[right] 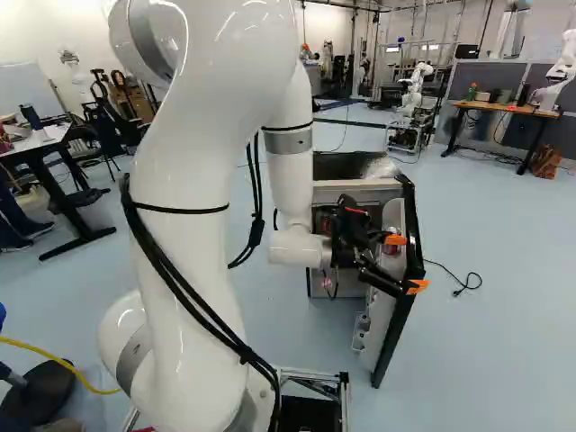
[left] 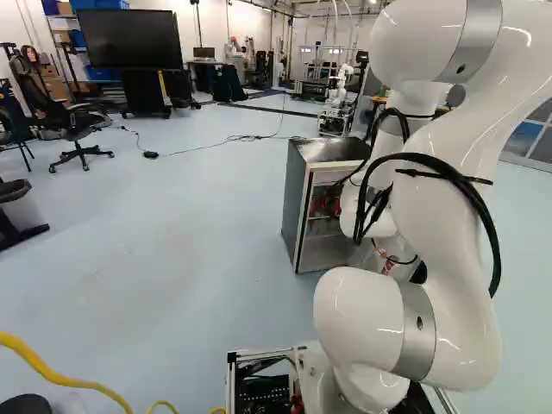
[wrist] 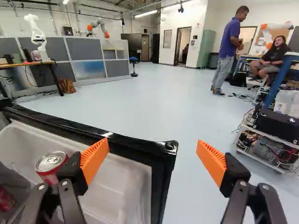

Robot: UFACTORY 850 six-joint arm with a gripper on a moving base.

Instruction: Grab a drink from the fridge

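My gripper [right: 407, 263] reaches over the swung-out door [right: 409, 279] of the small fridge [left: 332, 168]. In the wrist view the gripper [wrist: 153, 156] stands wide open. One orange pad is over the white inner side of the door, the other beyond its black edge [wrist: 135, 142]. The door's corner lies between the fingers, not gripped. A red can with a silver top [wrist: 50, 163] stands in the door's shelf, right beside the finger on the inner side. Red items [left: 323, 203] show inside the fridge in the left base view; the arm hides part of it.
Another robot [right: 414, 85] stands on a wheeled frame beyond the fridge. A wooden desk [right: 504, 108] is farther off at the right. A black cable [right: 459, 279] lies on the floor by the door. An electronics cart [wrist: 268, 144] stands beyond the outer finger.
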